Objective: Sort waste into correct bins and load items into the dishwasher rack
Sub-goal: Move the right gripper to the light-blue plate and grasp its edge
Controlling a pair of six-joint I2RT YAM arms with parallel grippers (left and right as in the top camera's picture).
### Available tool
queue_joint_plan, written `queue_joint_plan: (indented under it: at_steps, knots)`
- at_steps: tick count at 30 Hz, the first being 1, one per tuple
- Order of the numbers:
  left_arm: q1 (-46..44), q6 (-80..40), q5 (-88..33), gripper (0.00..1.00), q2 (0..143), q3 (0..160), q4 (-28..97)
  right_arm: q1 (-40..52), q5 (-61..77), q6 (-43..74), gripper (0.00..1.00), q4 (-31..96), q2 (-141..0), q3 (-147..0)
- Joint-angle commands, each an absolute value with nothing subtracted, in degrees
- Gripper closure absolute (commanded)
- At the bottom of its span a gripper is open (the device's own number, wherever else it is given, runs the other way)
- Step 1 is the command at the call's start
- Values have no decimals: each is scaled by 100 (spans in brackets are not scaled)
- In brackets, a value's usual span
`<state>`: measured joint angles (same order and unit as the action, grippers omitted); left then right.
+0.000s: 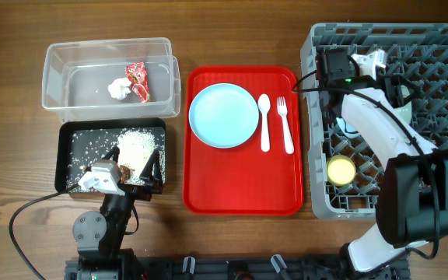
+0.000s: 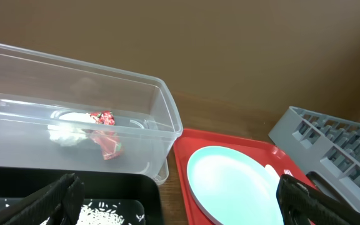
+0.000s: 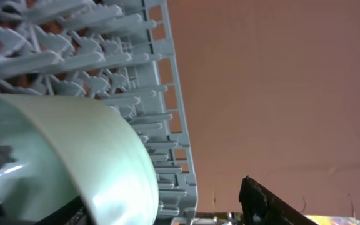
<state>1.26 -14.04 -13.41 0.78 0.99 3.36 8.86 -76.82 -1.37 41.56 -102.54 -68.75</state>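
1. The right gripper point(image 1: 387, 74) reaches into the far part of the dishwasher rack point(image 1: 442, 47). Its wrist view shows one dark finger point(image 3: 261, 200) standing clear of the mint-green bowl point(image 3: 74, 156). The other finger cannot be made out, so the jaws appear spread wide, gripping nothing.
2. The bowl fills the left of that view, tipped on its side against the grey pegs. It is pale and glossy with a thin, smooth wall. It is probably stiff, light and slippery, so the best hold is likely over the rim, one finger inside and one outside.
3. The left gripper point(image 2: 183, 200) hangs wide open and empty above the near edge of the black tray point(image 1: 68, 132). The tray holds white rice point(image 1: 134, 142) and a few brown scraps.
4. Just beyond the tray is the clear tub point(image 1: 53, 58), with a crumpled tissue point(image 1: 117, 89) and a red wrapper point(image 1: 138, 81) inside. Both look soft and almost weightless.
5. To the right, between the bins and the rack, is the red tray point(image 1: 239, 187). On it are the light-blue plate point(image 1: 223, 115), a white spoon point(image 1: 264, 123) and a fork point(image 1: 285, 124), side by side without touching.
6. The plate lies flat with a low rim, so it will probably need to be pinched at the edge. The cutlery is thin and light, and may skid when touched.
7. A yellow cup point(image 1: 341, 169) sits in the rack's near left corner.
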Motion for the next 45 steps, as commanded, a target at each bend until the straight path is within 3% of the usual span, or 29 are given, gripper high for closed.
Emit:
queue_joint_plan:
  at_steps: [1, 10, 14, 15, 16, 17, 22, 26, 38, 40, 45]
  knots:
    - [172, -1389, -1347, 0, 16, 34, 303, 1074, -7572, 23, 30, 4152, -10167, -6866]
    - [172, -1389, -1347, 0, 16, 34, 303, 1146, -6198, -1, 26, 4121, -8851, -7236]
    - [174, -1389, -1347, 0, 16, 34, 303, 1358, -4906, 1, 25, 4296, -7977, -7428]
    - [174, -1389, -1347, 0, 16, 34, 303, 1452, -4506, 1, 21, 4348, -7773, -7465]
    - [174, -1389, -1347, 0, 16, 34, 303, 1551, -4110, -1, 8, 4410, -7575, -7485]
    - [174, -1389, -1347, 0, 16, 34, 303, 1664, -3638, 5, 0, 4464, -7365, -7487]
    - [174, -1389, -1347, 0, 16, 34, 303, 2196, 1087, 19, 0, 4567, -6567, -7487]
    - [172, -1389, -1347, 0, 16, 34, 303, 2235, 3122, 119, 0, 4324, -6598, -7450]
    - [172, -1389, -1347, 0, 16, 34, 303, 2620, 3022, 2073, 0, 4431, -8305, -7450]
    - [174, -1389, -1350, 0, 16, 34, 303, 2650, 3037, 2475, 6, 4316, -8637, -7450]
    - [174, -1389, -1347, 0, 16, 34, 303, 2882, 1824, 4495, 10, 4753, -9502, -7450]
